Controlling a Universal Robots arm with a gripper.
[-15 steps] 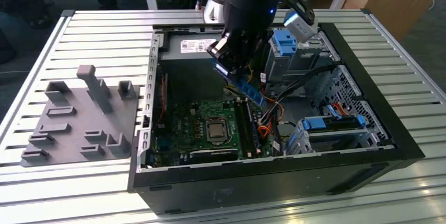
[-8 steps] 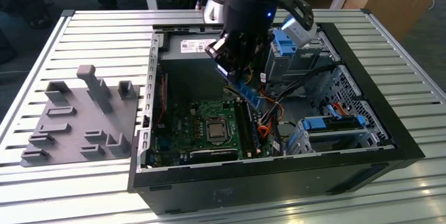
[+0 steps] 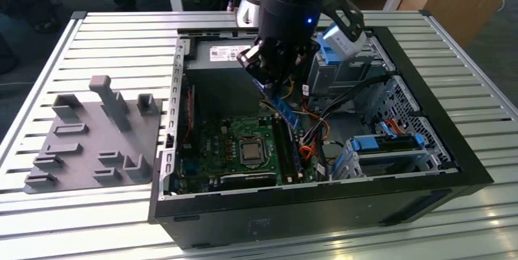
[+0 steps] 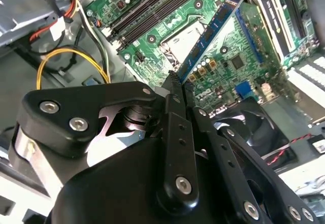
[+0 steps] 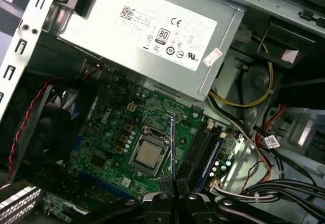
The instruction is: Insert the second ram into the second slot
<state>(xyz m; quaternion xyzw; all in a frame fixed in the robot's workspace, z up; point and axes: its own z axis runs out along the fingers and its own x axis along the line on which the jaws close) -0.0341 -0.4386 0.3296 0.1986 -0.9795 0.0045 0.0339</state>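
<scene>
gripper (image 4: 175,81) pinching the second ram (image 4: 210,33) at one end; stick held over the motherboard (image 4: 152,41), near the memory slots (image 4: 152,5).

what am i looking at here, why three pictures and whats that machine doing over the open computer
It is a robot arm working over an open computer case that lies on a slatted metal table. The exterior view looks on from outside; both wrist views come from cameras riding on the arm, looking past its gripper. The gripper is shut on the second ram, a thin blue-green memory stick, held above the green motherboard near the long dark memory slots, not yet seated. Beside the case, on the exterior view's left, lies a grey holder tray.
</scene>
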